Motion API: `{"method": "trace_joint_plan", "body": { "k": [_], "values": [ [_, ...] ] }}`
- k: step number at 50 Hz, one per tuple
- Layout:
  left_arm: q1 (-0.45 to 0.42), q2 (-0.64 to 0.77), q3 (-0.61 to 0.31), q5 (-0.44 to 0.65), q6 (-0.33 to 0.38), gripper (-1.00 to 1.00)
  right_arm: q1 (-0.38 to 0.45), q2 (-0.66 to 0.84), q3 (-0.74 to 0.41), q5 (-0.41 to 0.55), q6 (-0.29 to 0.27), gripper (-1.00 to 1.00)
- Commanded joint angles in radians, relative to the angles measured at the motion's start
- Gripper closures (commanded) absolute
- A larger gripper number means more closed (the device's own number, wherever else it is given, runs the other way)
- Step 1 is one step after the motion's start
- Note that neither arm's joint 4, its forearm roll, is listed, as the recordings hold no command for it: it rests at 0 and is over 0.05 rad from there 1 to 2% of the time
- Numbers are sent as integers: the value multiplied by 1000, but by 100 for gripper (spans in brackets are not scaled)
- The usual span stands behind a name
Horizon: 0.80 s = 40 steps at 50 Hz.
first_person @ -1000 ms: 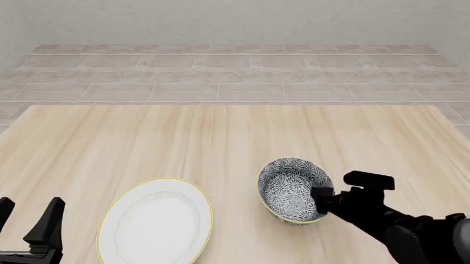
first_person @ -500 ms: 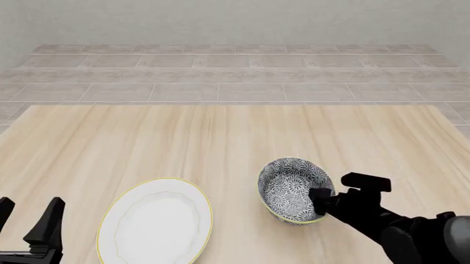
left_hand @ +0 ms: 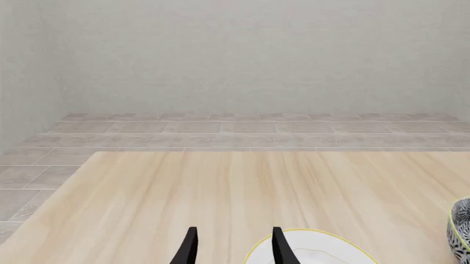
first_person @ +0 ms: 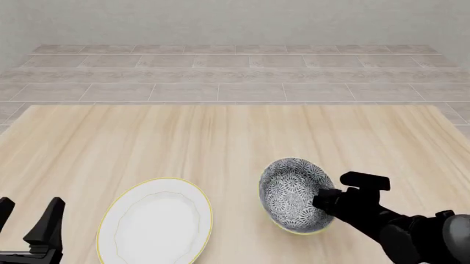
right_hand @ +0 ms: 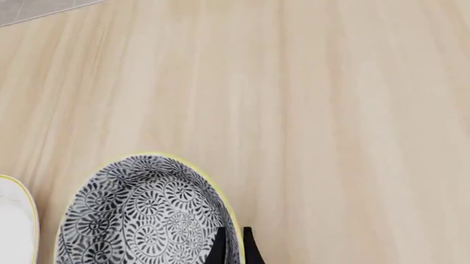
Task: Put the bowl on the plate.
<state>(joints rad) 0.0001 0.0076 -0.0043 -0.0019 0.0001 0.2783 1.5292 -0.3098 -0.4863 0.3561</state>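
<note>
Since a second earlier the bowl (first_person: 295, 194) had tipped and risen slightly, its mouth turned toward the front camera. The bench (first_person: 220, 137) carried the plate (first_person: 156, 220) near-left, apart from the bowl at near-right. The right gripper (first_person: 327, 199) had jaws clenched on the bowl's right rim; the left gripper (first_person: 29, 223) stood released. A thin rim pinch might slip, dropping the bowl. No writing showed.

No legible text, labels, brands, numbers or signs found on any surface in the three views. The bowl (first_person: 294, 195) carries floral pattern only.
</note>
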Motion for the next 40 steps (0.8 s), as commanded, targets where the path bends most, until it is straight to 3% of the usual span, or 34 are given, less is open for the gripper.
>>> {"method": "trace_joint_plan", "body": {
  "k": [1,15,40],
  "values": [
    [0,0,0,0,0,-100,-18,8,2,2,-6,100],
    [0,0,0,0,0,-100,-32,-44,-8,52,-23,100],
    [0,0,0,0,0,-100,-22,-213,-85,241,-50,100]
  ]
}}
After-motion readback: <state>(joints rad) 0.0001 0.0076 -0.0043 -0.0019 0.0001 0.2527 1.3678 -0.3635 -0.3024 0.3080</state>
